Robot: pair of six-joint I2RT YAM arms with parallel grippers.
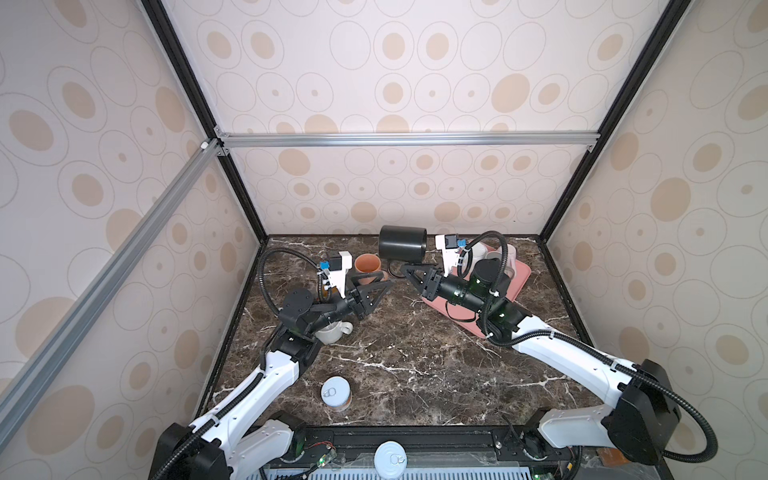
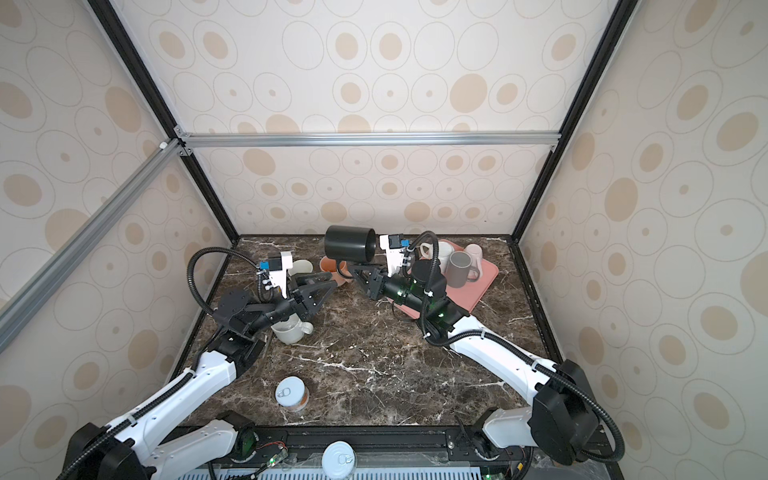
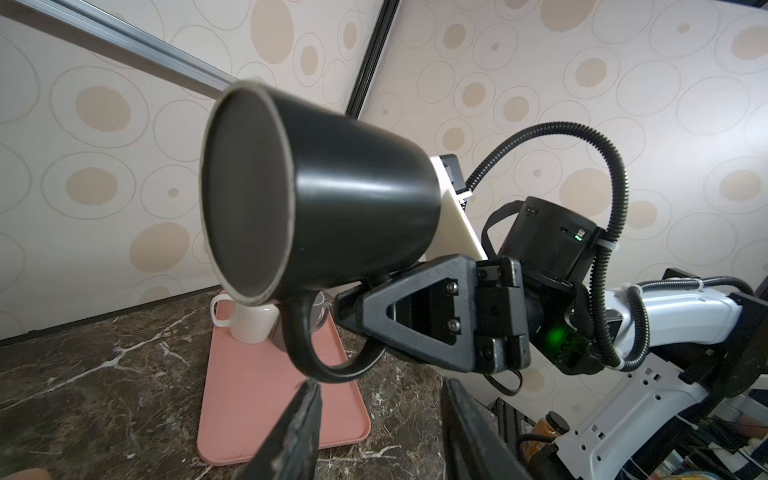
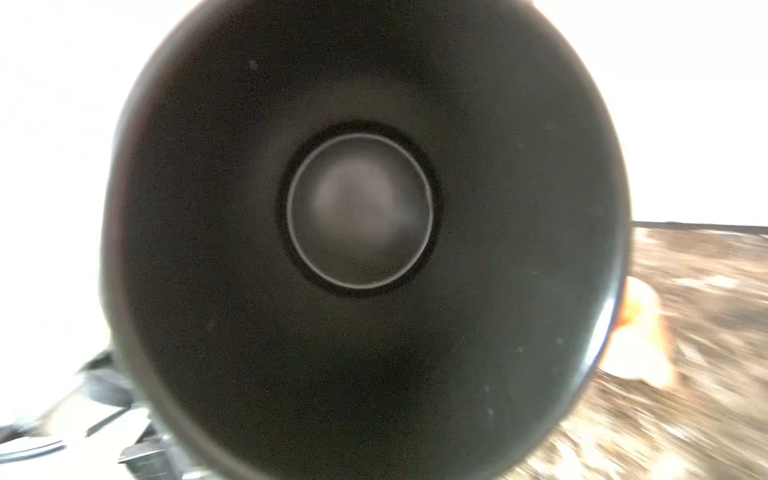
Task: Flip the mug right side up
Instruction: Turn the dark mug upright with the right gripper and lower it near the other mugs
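The glossy black ceramic mug [image 3: 332, 187], likely rigid, slick and breakable, lies sideways mid-frame, right pincer [image 3: 347, 297] pinching its handle [image 3: 307, 345]; left pincer [image 3: 378, 415] spread, empty.

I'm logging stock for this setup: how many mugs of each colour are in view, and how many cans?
Black mug: 1
White mugs: 3
Orange mug: 1
Grey mug: 1
Pale pinkish mug: 1
Cans: 2
Total: 9
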